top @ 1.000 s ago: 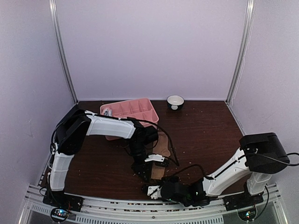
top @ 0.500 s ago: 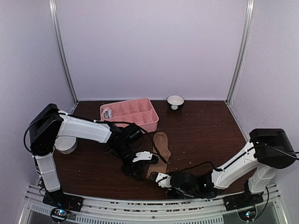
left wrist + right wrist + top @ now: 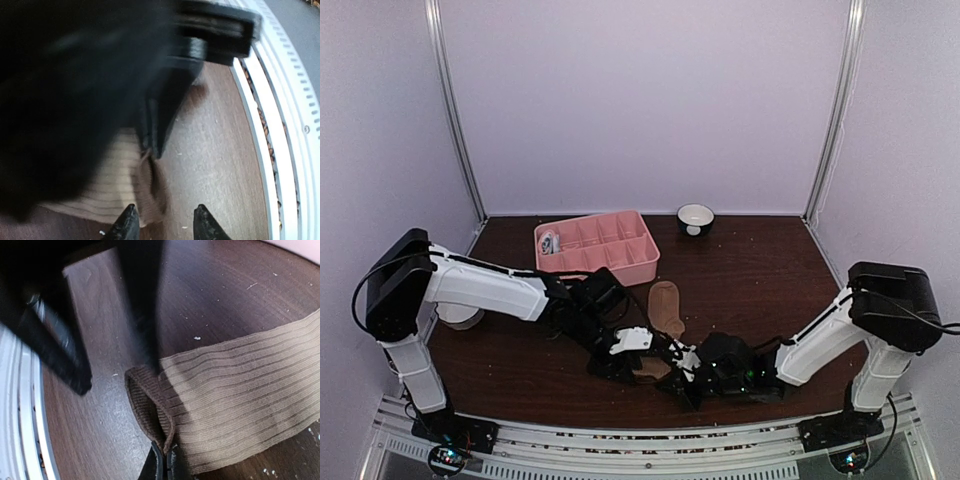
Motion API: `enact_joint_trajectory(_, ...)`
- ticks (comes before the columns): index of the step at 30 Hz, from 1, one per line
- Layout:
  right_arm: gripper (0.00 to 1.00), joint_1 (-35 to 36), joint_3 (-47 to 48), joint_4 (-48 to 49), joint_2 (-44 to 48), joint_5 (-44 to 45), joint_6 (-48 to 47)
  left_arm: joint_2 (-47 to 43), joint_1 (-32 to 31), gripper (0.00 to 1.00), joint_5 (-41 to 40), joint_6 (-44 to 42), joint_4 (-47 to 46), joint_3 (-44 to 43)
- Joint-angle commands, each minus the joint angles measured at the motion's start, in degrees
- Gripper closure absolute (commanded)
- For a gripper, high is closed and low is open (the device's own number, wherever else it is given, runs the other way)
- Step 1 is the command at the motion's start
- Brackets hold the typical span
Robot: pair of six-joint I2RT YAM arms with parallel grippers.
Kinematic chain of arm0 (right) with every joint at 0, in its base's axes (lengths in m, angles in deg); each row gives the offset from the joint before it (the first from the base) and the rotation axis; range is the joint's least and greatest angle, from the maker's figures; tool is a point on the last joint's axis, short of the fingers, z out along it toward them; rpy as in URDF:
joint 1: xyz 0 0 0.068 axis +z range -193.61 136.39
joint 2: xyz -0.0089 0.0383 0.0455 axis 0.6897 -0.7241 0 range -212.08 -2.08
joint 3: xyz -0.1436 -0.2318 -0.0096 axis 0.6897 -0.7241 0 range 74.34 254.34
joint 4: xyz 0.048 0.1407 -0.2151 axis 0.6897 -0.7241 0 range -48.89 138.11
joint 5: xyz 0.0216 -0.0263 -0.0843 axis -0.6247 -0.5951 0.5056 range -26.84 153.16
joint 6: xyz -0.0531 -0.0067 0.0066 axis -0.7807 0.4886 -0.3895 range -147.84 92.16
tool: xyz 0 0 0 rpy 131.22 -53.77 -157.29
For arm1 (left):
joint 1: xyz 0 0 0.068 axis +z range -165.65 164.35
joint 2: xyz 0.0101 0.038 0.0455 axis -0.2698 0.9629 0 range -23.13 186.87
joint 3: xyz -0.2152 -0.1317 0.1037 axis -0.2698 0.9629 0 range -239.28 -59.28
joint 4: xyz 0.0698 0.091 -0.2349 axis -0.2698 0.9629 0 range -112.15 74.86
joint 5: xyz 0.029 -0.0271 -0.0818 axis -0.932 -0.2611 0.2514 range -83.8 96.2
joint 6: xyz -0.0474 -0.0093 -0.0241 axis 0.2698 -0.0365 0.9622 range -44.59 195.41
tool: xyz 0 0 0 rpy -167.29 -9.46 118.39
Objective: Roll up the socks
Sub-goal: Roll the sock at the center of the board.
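My right pincer is clamped tight on the tan sock, biting the darker folded lip of its cuff, which lifts off the table into my fingertips; the ribbed rest of it stretches flat to the right in that wrist view. My left pincer stands partly apart and holds nothing; a corner of the same cuff lies just inside one fingertip, with bare wood by the other. From above, the tan sock lies on the dark table just in front of the pink tray, rounded end toward the tray, cuff toward the near edge; both my pincers meet low at that cuff.
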Motion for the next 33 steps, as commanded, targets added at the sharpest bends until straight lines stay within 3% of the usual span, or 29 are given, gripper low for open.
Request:
enact_joint_trajectory(1,1.00,-3.13,-0.54,-8.23,-4.76,-9.57,4.85,-1.32,-3.54,0.62,-8.05,-1.37,-6.38,2.70)
enact_joint_trajectory(10,1.00,-4.54,1.45,-12.23,-6.24,-12.36,5.18,0.61,-4.03,0.66,-18.53,1.12,-9.11,2.28)
enact_joint_trajectory(15,1.00,-4.87,1.49,-13.76,-6.56,-12.93,4.68,-1.48,-3.93,0.63,-16.59,0.25,-7.99,4.03)
enact_joint_trajectory(19,1.00,-5.01,1.83,-15.05,-6.12,-13.24,4.15,-0.74,-3.92,0.66,-13.83,-1.08,-5.43,3.66)
enact_joint_trajectory(27,1.00,-5.05,1.75,-15.68,-5.89,-13.38,3.95,1.02,-2.01,0.93,-10.21,1.63,-2.53,0.39)
enact_joint_trajectory(33,1.00,-5.09,0.68,-14.23,-4.93,-12.02,4.55,2.95,-0.28,1.00,-6.41,3.69,0.32,-1.22)
